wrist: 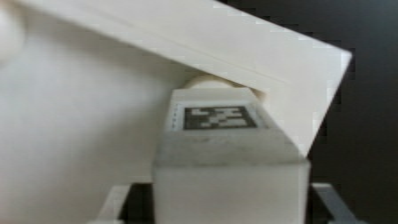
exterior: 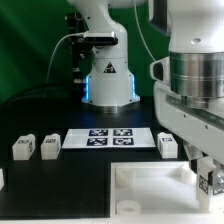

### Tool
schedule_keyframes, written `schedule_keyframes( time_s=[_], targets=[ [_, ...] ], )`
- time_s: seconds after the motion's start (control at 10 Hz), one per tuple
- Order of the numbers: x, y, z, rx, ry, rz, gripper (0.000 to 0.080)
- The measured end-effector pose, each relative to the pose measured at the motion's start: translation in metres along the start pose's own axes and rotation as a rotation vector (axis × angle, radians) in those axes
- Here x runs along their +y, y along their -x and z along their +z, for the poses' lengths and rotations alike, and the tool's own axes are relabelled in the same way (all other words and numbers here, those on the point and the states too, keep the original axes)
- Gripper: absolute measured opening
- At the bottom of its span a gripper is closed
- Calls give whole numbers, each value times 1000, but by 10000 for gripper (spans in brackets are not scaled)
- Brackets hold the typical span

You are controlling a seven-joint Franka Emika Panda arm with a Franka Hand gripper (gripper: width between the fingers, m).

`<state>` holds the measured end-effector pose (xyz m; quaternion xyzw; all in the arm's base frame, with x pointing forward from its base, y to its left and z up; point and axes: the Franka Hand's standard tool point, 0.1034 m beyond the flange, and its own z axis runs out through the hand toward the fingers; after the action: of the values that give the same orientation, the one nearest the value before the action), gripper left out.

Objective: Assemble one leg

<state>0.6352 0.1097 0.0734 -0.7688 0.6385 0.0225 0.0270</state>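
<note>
In the wrist view the leg, a white block with a black-and-white tag on its face, sits between my gripper fingers. Its far end meets a corner of the large white panel. In the exterior view my gripper is low at the exterior view's right, beside the right edge of the panel, with the tagged leg in it. The gripper is shut on this leg.
Two more legs lie at the exterior view's left, and another lies behind and left of the gripper. The marker board lies in the middle. The robot base stands behind it.
</note>
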Motion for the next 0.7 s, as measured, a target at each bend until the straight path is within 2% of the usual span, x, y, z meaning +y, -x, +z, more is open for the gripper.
schedule_keyframes(
  time_s=[0.1, 0.2, 0.5, 0.6, 0.7],
  targets=[
    [3, 2, 0, -23, -25, 253, 291],
    [3, 2, 0, -48, -35, 369, 291],
    [4, 2, 1, -49, -34, 333, 301],
    [4, 4, 2, -39, -33, 235, 485],
    [5, 10, 4, -25, -29, 69, 614]
  ],
)
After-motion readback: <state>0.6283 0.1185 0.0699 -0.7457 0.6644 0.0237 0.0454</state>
